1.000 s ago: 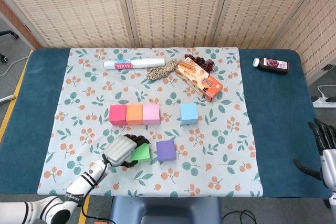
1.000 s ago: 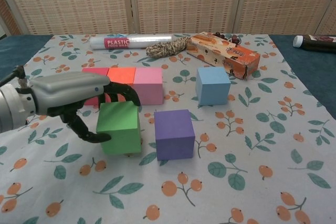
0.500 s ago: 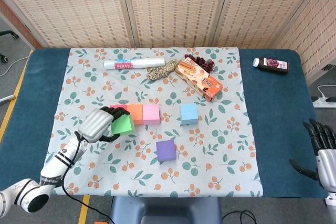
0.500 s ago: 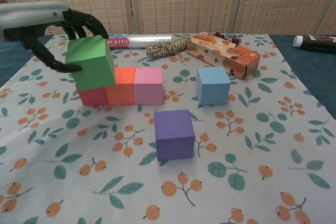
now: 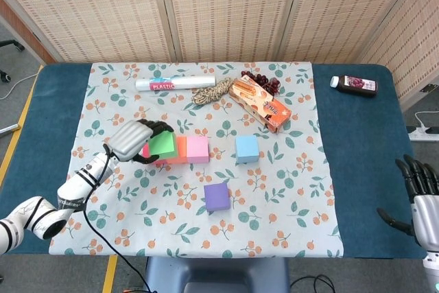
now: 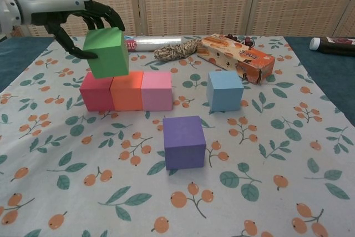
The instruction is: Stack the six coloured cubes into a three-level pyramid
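Cubes nearest you in the chest view were the purple cube point(image 6: 184, 141) at lower centre and the blue cube point(image 6: 225, 90) beyond it; both looked light, rigid and smooth-faced, best pinched across opposite flat sides. Further back, at upper left, your left hand point(image 6: 77, 18) held the green cube point(image 6: 107, 52) just above the red cube point(image 6: 96, 91), orange cube point(image 6: 127, 90) and pink cube point(image 6: 157, 90) row. Your right hand point(image 5: 420, 190) sat idle at the head view's lower right, fingers spread.
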{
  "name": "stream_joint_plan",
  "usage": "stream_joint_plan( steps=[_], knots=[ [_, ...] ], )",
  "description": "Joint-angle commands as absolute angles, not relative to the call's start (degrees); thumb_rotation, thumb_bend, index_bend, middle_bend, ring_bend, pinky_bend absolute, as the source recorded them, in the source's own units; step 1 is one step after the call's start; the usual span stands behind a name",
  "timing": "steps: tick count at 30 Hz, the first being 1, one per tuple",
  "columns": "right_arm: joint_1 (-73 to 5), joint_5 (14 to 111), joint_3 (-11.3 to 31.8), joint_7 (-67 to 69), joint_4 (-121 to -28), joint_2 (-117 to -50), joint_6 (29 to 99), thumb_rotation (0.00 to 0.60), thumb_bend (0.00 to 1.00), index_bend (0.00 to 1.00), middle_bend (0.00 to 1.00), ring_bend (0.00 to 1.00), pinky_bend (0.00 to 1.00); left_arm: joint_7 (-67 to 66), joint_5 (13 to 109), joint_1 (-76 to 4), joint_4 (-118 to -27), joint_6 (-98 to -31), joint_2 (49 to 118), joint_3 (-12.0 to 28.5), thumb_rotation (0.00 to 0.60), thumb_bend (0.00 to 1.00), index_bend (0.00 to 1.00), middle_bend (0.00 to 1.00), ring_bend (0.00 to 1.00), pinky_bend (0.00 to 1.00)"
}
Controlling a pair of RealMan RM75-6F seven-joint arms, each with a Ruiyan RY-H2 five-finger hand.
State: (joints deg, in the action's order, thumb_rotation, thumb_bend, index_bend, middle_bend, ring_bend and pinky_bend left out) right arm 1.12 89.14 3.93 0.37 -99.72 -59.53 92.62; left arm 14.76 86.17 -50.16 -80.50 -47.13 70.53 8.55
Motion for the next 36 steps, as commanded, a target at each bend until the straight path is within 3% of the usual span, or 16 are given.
stream_joint_plan(
  steps=[1,17,36],
  knots=[
    [1.22,88.82,4.12,-0.19,-100.21,-59.30,92.79,0.600,0.00,0.00,0.00,0.00,0.00,19.96,89.10,-52.25,-76.03,-46.00,73.07,7.22,0.600,0.32,0.27,0.30,0.30,0.32],
    [1.95,88.12,4.58,-3.01,-102.42,-59.41,94.03,0.600,0.00,0.00,0.00,0.00,0.00,30.36,95.96,-56.50,-65.57,-46.13,75.25,1.79,0.600,0.32,0.27,0.26,0.24,0.27],
    [2.50,88.41,4.63,-5.14,-103.83,-60.01,94.84,0.600,0.00,0.00,0.00,0.00,0.00,38.32,97.34,-57.63,-58.58,-48.58,77.13,-2.03,0.600,0.32,0.24,0.20,0.18,0.22]
  ],
)
